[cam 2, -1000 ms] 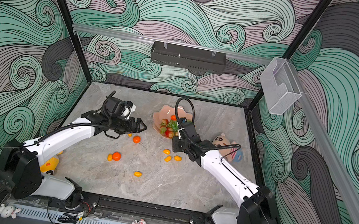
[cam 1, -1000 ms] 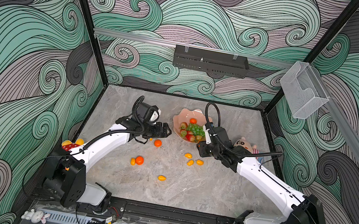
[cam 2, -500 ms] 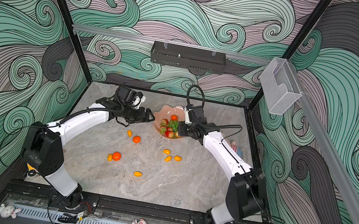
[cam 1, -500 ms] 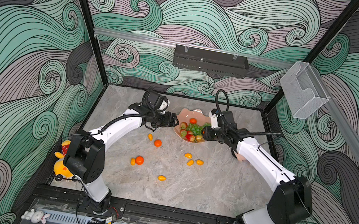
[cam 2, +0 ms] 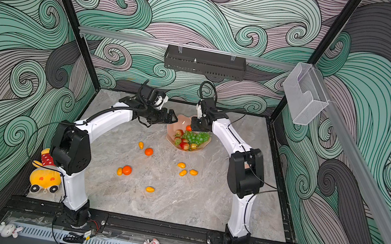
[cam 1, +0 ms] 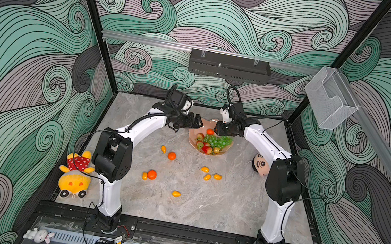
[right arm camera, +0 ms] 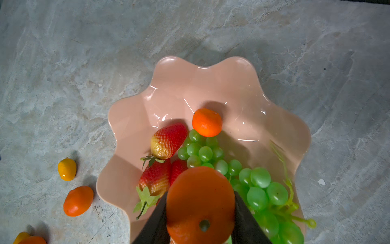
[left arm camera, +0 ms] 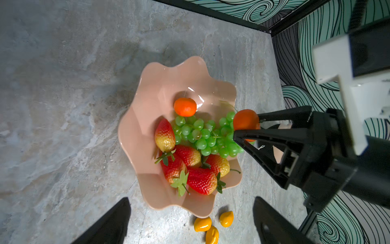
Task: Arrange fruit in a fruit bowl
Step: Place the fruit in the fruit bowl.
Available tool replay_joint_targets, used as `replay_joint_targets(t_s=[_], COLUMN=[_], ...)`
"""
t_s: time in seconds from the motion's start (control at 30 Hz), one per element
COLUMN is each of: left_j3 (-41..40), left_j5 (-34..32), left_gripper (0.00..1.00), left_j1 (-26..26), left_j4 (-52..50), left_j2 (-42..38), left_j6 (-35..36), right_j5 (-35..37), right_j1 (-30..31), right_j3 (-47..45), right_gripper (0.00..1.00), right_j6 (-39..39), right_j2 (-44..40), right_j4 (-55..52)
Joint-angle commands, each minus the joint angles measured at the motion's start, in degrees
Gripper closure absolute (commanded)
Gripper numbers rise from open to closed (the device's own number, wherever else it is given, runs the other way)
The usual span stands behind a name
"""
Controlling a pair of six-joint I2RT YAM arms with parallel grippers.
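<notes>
Overhead, in both top views, the left gripper (cam 1: 195,123) hung spread at the rim of the bowl (cam 1: 205,123), and the right gripper (cam 1: 217,129) hovered over the opposite side.

From the left wrist, the left jaws stood wide apart with nothing between them. The right gripper (left arm camera: 245,126) pinched a tangerine (left arm camera: 244,118) above the grapes (left arm camera: 202,135). Strawberries (left arm camera: 200,179) and a second tangerine (left arm camera: 185,106) lay in the bowl (left arm camera: 160,84).

From the right wrist, the pinched tangerine (right arm camera: 200,200) hung over the grapes (right arm camera: 259,190), inside the rim. An oval (right arm camera: 67,169) lay on the table (right arm camera: 63,63) near the bowl (right arm camera: 190,84).
</notes>
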Motion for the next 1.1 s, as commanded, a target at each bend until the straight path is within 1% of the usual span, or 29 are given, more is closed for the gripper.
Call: replay_joint_targets(t_s=[0.0, 0.07, 0.13, 0.37, 0.5, 0.7, 0.9, 1.07], left_j3=[-0.60, -3.88, -5.04, -4.19, -4.15, -3.84, -3.14, -3.09], left_j5=[-0.08, 0.69, 0.85, 1.25, 1.39, 1.29, 1.73, 1.32], left_gripper=[0.03, 0.02, 0.01, 0.01, 0.01, 0.01, 0.01, 0.02], left_j1=[-0.03, -0.03, -0.02, 0.06, 0.06, 0.05, 0.27, 0.42], left_j4=[1.46, 6.34, 8.08, 7.41, 7.37, 7.05, 6.47, 5.97], left_j2=[0.61, 0.08, 0.29, 2.43, 2.53, 2.77, 3.07, 2.32], left_j6=[0.76, -0.27, -0.40, -0.65, -0.74, -0.56, -0.79, -0.09], right_j5=[-2.24, -2.79, -3.49, -3.52, -3.50, -2.81, -2.75, -2.36], right_j1=[-1.74, -2.27, -2.39, -2.38, -2.41, -2.40, -2.44, -2.40], right_j3=[4.66, 7.38, 9.73, 16.92, 18.87, 19.38, 19.88, 21.64], right_gripper=[0.61, 0.61, 0.61, 0.61, 0.61, 0.60, 0.51, 0.46], right_j6=[-2.48, -3.01, -3.65, -4.74, -4.76, -5.02, -5.02, -5.07], right_j2=[3.43, 5.69, 7.95, 15.20, 17.44, 18.47, 18.17, 17.21], right_j4=[-4.94, -6.23, -7.47, -11.37, -12.29, -12.83, -13.10, -14.16])
